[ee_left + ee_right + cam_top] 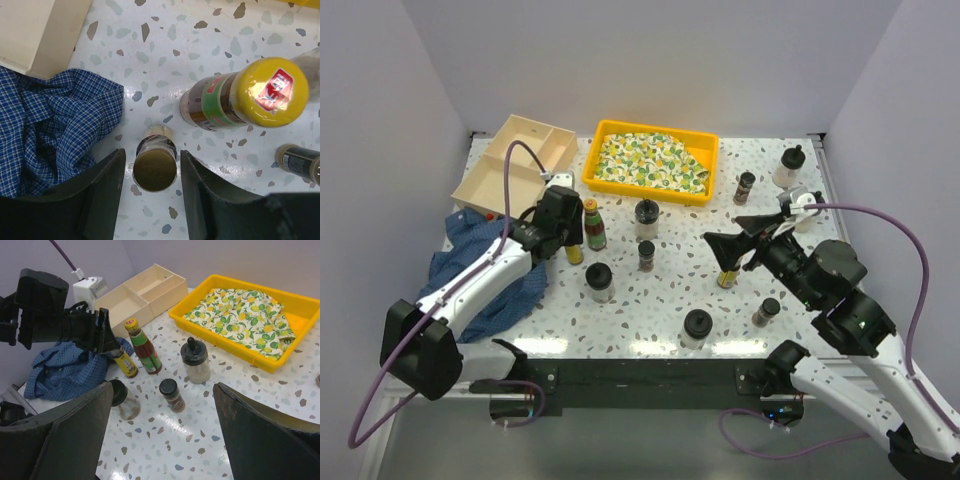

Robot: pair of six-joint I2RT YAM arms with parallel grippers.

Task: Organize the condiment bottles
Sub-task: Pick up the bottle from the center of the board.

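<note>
Left side of the table, hard against the blue checked cloth (45, 125): left gripper (152, 154) straddles the small yellow bottle (155, 172).
Its fingers (100, 195) flank the cap with slim gaps, open, not gripping; red sauce bottle (240, 100) crowds just right; right gripper (161, 387) gapes wide, empty.

Glossy speckled tabletop (165, 40); soft checked cloth (55, 125); shiny yellow-capped bottle (270, 92).

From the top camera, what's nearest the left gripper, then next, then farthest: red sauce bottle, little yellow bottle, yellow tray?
1. little yellow bottle: between the fingers of the left gripper.
2. red sauce bottle: just to its right.
3. yellow tray: at the back of the table.
</note>
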